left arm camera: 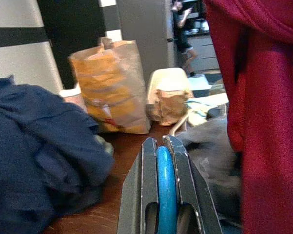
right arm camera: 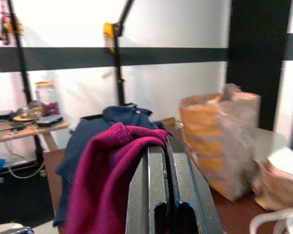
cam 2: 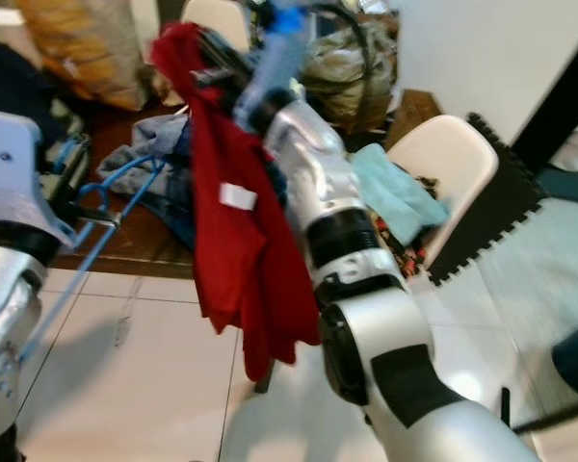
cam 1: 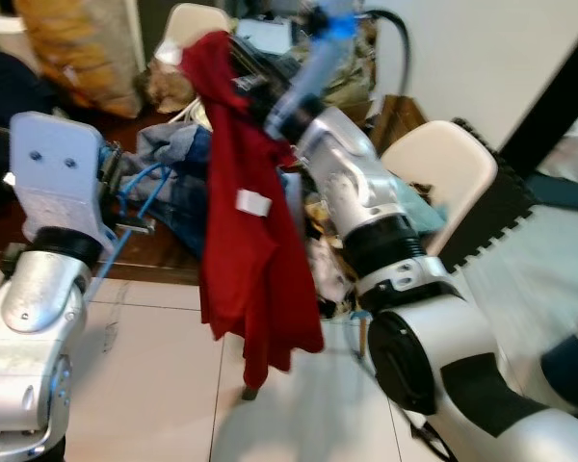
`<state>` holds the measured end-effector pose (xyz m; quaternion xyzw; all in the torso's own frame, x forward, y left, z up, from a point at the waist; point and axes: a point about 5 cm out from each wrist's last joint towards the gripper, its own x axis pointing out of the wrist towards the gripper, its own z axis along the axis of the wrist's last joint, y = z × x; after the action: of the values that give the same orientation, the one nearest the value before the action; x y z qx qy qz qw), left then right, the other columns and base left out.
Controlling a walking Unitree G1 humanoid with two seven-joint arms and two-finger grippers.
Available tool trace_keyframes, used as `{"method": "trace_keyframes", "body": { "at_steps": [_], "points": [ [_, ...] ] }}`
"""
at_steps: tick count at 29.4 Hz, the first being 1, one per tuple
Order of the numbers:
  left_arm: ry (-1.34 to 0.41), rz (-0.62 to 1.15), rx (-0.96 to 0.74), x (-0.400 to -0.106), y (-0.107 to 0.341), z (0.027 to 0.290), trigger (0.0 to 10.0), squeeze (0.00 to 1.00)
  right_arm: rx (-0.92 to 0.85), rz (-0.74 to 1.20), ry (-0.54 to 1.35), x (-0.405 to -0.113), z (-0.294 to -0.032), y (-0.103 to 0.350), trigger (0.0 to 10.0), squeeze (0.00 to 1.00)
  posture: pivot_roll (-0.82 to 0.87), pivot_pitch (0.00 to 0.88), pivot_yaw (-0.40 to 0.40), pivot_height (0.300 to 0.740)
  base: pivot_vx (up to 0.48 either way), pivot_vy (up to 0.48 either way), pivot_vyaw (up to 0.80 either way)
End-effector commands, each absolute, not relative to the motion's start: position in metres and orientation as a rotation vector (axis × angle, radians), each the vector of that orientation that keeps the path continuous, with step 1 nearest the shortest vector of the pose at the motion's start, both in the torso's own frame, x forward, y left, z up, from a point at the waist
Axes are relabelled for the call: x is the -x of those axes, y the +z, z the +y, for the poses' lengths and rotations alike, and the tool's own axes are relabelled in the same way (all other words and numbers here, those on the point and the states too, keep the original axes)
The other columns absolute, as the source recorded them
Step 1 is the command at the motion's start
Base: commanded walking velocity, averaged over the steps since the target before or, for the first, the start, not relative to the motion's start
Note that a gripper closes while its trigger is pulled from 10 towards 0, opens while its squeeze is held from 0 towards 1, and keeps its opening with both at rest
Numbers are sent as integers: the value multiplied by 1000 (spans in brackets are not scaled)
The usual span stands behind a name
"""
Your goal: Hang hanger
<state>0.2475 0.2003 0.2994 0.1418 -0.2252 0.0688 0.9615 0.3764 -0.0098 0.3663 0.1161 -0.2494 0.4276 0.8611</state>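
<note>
Hanger (cam 2: 96,226) slants upward; red shirt (cam 1: 246,207) hangs vertically.

Bright, even indoor light throughout, soft floor shadows, motion blur smearing both eye views.

Between our 2 arms hangs the red garment (cam 1: 246,241), blocking most of the gap. Behind it the dark wooden table (left arm camera: 112,195) is crowded: a navy cloth heap (left arm camera: 34,156) and an orange paper bag (left arm camera: 110,87). The white chair (cam 1: 448,173) closes off our right. Open room lies on the pale tiled floor (cam 1: 154,375) below.
</note>
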Motion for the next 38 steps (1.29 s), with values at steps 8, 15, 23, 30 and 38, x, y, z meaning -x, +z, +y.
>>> {"method": "trace_keyframes", "body": {
  "at_steps": [8, 15, 23, 30, 38],
  "points": [
    [127, -515, -324, -246, 315, 193, 10000, 0, -368, -614, 832, -381, -37, 397, 10000, 0, 137, 94, -154, 740, 458, 0, 0],
    [83, -510, -316, -248, 313, 180, 10000, 0, -391, -685, 732, -381, -47, 425, 10000, 0, 141, 87, -154, 740, 458, 0, 0],
    [54, -519, -278, -247, 313, 173, 10000, 0, -404, -745, 654, -378, -60, 452, 10000, 0, 145, 80, -156, 740, 227, 0, 0],
    [62, -447, -245, -248, 298, 168, 10000, 0, 212, -704, 503, -386, -53, 431, 10000, 0, 138, 93, -159, 740, 0, 0, 0],
    [56, -417, -245, -248, 292, 169, 10000, 0, 401, -545, 656, -397, -56, 388, 10000, 0, 134, 103, -153, 740, 0, 0, 0]
  ]
}}
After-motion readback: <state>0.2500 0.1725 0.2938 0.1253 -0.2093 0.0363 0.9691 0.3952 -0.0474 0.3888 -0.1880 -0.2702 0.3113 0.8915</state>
